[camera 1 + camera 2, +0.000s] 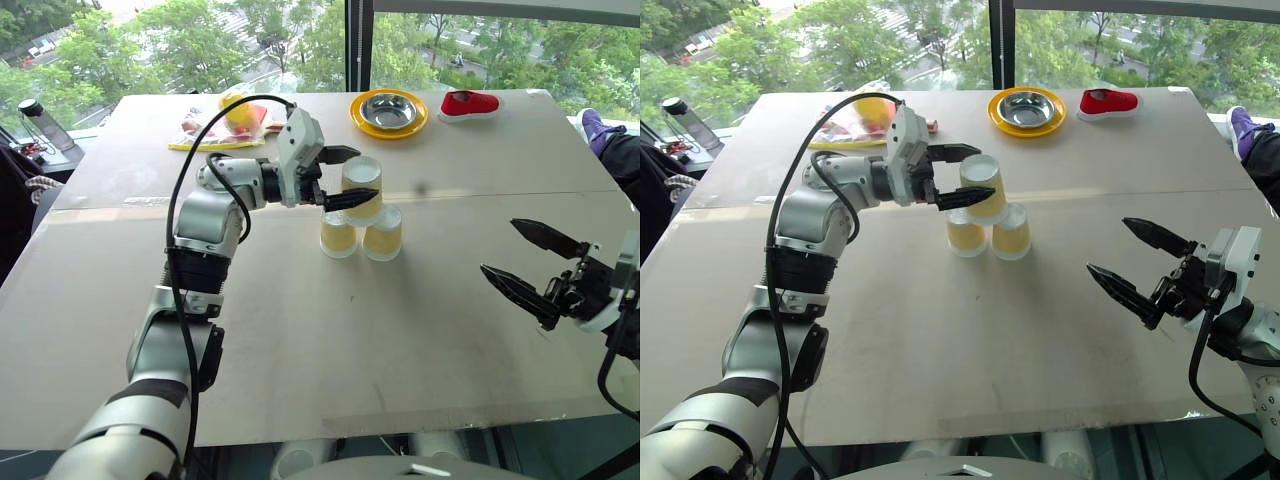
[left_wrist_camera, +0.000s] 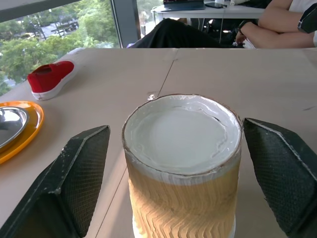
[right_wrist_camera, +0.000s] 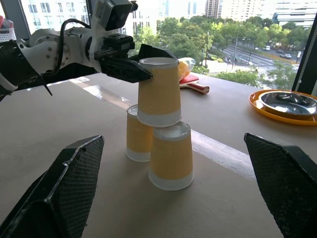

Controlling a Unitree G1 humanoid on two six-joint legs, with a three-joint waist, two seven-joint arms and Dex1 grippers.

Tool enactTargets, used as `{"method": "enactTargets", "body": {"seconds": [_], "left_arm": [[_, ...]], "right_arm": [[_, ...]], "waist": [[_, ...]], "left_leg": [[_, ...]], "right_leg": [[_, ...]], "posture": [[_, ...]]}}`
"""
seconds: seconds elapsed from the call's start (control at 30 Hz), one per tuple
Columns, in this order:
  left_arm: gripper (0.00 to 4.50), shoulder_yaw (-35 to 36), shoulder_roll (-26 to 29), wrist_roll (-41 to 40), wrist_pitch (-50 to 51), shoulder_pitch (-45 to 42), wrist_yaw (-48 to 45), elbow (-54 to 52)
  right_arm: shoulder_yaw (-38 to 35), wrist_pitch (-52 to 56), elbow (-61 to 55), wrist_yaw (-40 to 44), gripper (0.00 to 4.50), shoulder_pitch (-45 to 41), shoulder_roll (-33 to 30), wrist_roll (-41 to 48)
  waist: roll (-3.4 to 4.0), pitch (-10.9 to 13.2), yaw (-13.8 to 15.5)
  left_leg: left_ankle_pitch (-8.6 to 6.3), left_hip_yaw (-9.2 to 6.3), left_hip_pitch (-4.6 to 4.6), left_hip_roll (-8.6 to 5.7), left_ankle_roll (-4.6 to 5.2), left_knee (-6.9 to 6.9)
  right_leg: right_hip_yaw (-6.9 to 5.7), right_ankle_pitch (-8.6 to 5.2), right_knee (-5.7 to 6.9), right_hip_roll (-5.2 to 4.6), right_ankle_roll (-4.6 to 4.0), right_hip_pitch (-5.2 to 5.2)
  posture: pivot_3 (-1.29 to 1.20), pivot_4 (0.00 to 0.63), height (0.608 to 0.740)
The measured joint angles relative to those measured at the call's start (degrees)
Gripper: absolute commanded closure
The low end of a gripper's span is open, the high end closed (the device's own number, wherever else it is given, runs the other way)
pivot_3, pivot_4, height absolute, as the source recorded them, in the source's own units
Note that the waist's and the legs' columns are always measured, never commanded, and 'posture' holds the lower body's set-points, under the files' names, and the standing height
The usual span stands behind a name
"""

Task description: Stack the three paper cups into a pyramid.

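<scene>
Claw (image 1: 341, 177) partly masking top cup (image 1: 364, 190).

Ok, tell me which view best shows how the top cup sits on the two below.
The right wrist view: the top cup is seen side-on, resting across both lower cups. The eye views look down on it; the left wrist view shows its white base.

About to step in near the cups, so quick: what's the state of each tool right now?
Left tool: open, fingers either side of the top paper cup, not gripping it.
Right tool: open, holding nothing.
</scene>
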Motion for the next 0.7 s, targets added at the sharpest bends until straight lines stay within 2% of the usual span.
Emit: {"method": "enactTargets", "body": {"seconds": [0.5, 0.6, 0.7], "left_arm": [[0.04, 6.4, -2.0, -8.0, 4.1, 0.0, 2.0, -5.4], [0.04, 7.4, 2.1, -9.1, 7.1, 0.9, 2.8, -11.8], [0.04, 13.2, 8.3, -15.0, 14.9, 7.3, 5.3, -23.0]], "right_arm": [[1.3, 0.8, 0.0, -0.7, 0.00, -1.9, -0.1, 0.0], [1.7, 0.7, 0.0, -0.2, 0.00, -1.3, 0.0, -0.5], [1.9, -0.6, 0.7, 0.5, 0.00, 1.2, 0.7, -1.8]], "waist": [[0.00, 0.0, 0.0], [-0.01, 0.0, -0.4], [0.01, 0.0, -1.2]], "left_leg": [[0.00, 0.00, 0.00, 0.00, 0.00, 0.05], [0.00, 0.00, 0.00, 0.00, 0.00, 0.01], [0.00, -0.05, 0.07, 0.00, 0.00, -0.05]], "right_leg": [[-0.01, 0.00, 0.03, 0.00, 0.00, 0.00], [0.07, 0.00, 0.03, 0.00, 0.00, -0.01], [0.17, 0.00, 0.02, 0.04, 0.00, -0.02]], "posture": [[0.00, 0.150, 0.740], [0.00, 0.150, 0.740], [0.00, 0.150, 0.740]]}}
